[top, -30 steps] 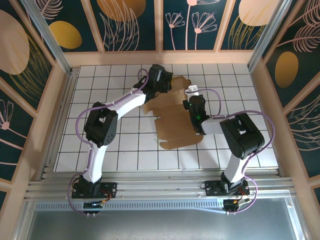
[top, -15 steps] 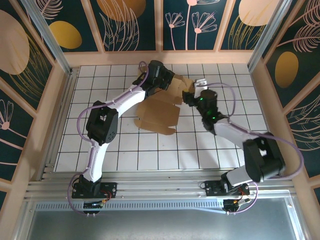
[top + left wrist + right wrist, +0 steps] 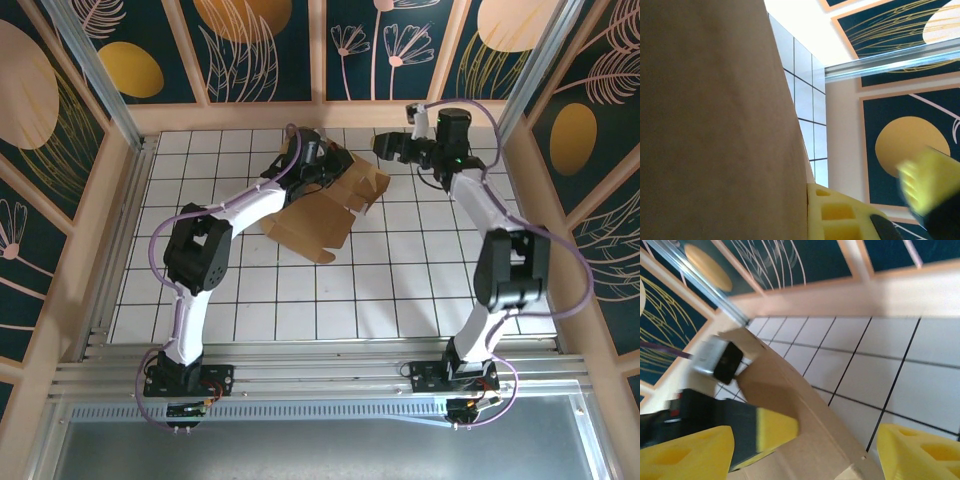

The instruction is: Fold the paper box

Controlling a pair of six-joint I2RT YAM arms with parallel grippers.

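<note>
The paper box [image 3: 325, 212] is a brown cardboard sheet with flaps, lying part-folded at the back middle of the tiled table, its far end raised. My left gripper [image 3: 318, 165] is shut on that raised far edge. In the left wrist view the cardboard [image 3: 715, 120] covers the left side, with a yellow pad [image 3: 840, 217] pressed flat against it. My right gripper [image 3: 385, 148] hovers open just right of the box's back corner. In the right wrist view its fingers [image 3: 685, 455] stand wide apart over the cardboard [image 3: 815, 430], and the left gripper's pad [image 3: 772, 430] clamps the flap.
White tiled table [image 3: 420, 270] with free room in front and to the right. The back wall ledge [image 3: 330, 115] runs close behind both grippers. Metal corner posts [image 3: 540, 60] and side walls enclose the table.
My right arm has swung from the table's middle up to the back right, off the cardboard. The box has slid left and back, its far end lifted by the left gripper.
</note>
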